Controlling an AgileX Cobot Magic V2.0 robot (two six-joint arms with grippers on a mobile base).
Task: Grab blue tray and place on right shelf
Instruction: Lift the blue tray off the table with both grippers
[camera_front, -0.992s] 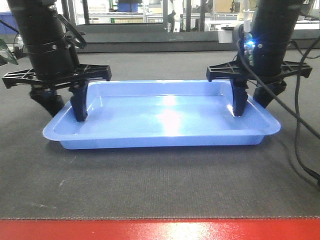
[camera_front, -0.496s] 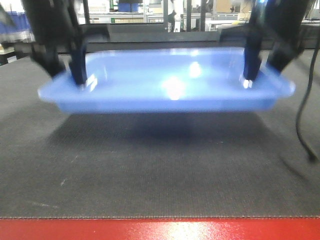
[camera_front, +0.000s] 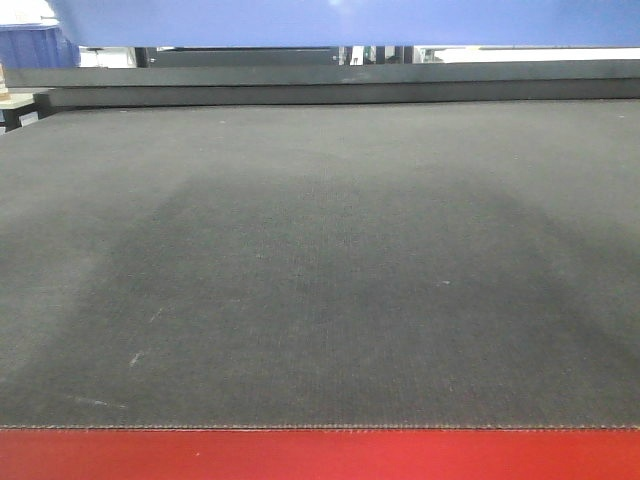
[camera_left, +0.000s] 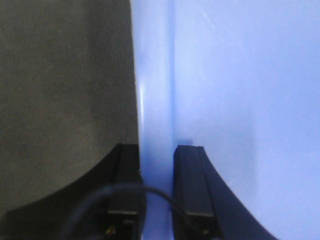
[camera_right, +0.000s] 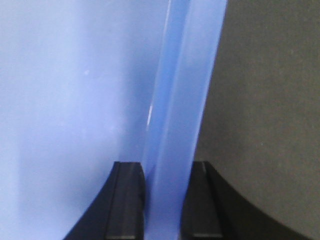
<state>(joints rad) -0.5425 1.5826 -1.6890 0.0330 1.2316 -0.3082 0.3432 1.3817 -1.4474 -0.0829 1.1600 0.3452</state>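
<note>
The blue tray hangs high above the dark mat; only its underside shows along the top edge of the front view. My left gripper is shut on the tray's left rim, one finger outside and one inside the tray. On the opposite side, my right gripper is shut on the right rim of the tray in the same way. Neither gripper shows in the front view. The right shelf is out of view.
A dark textured mat covers the table, with a red frame edge at the front. A dark rail runs along the back. A darker blue bin stands at the far left.
The tray has risen from the mat, held by both grippers, until only its underside remains at the top of the front view. Both arms have left that view.
</note>
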